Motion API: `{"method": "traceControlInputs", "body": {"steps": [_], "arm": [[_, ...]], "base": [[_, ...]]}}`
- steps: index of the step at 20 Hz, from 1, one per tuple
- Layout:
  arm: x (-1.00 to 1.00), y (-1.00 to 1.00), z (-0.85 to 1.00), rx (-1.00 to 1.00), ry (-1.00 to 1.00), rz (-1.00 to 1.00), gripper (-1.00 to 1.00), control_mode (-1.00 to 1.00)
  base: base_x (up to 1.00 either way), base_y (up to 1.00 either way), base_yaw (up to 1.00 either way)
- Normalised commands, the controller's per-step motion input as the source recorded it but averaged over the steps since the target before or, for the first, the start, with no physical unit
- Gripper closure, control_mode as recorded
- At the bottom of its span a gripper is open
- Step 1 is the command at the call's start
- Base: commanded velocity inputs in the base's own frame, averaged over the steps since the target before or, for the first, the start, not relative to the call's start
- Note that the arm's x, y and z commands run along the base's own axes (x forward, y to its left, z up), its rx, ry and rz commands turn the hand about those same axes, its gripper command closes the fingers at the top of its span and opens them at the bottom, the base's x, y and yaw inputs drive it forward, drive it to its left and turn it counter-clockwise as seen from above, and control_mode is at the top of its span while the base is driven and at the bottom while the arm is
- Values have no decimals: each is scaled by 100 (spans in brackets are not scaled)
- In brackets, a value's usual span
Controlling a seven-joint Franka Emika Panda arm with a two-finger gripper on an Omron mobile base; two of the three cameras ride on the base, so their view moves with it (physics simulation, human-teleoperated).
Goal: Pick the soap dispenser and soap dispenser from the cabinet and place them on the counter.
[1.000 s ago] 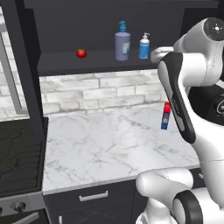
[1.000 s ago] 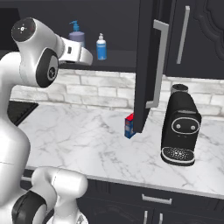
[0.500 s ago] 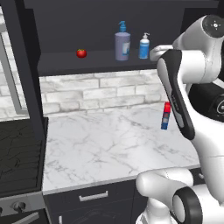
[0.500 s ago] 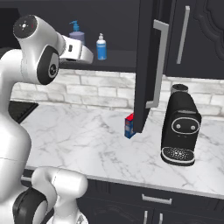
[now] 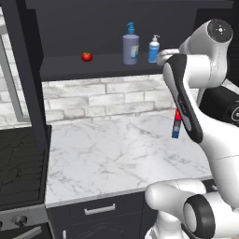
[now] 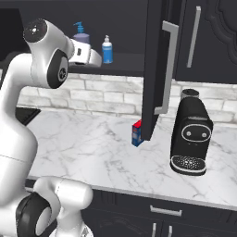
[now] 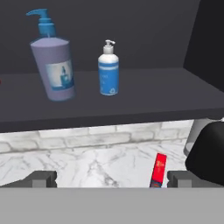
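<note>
Two soap dispensers stand on the open cabinet's shelf (image 7: 144, 103): a larger greyish-purple one with a blue pump (image 7: 54, 65) (image 5: 130, 46) (image 6: 82, 37) and a small bright-blue one with a white pump (image 7: 108, 72) (image 5: 153, 49) (image 6: 107, 50). My gripper (image 7: 111, 178) (image 6: 97, 58) hovers open in front of the shelf edge, short of both bottles and holding nothing. It sits a little above the shelf level, roughly facing the small blue bottle. The white marble counter (image 5: 116, 154) (image 6: 92, 152) lies below.
A small red tomato (image 5: 87, 57) sits at the shelf's left. A slim red-topped blue box (image 5: 176, 125) (image 6: 137, 132) (image 7: 158, 169) stands on the counter. The open cabinet door (image 6: 155, 69) hangs to the right, with a black coffee machine (image 6: 190, 136) beyond it. A black stovetop (image 5: 21, 163) borders the counter's left.
The hand has edged slightly closer to the shelf. The jaws stay open and the bottles have not moved.
</note>
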Motion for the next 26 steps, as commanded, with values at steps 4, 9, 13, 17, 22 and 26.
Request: {"method": "traceControlInputs", "body": {"steps": [4,9,13,17,22,26], "arm": [[35,0,2,-2,2,0,-100,-100],[35,-1,0,-1,1,0,-100,-100],[35,-3,0,-1,2,0,-100,-100],[41,-5,0,0,5,0,-100,-100],[38,-2,0,0,4,0,-100,-100],[37,0,0,0,5,0,-100,-100]], "base": [[0,0,0],[0,0,0],[0,0,0],[0,0,0],[0,0,0],[0,0,0]]}}
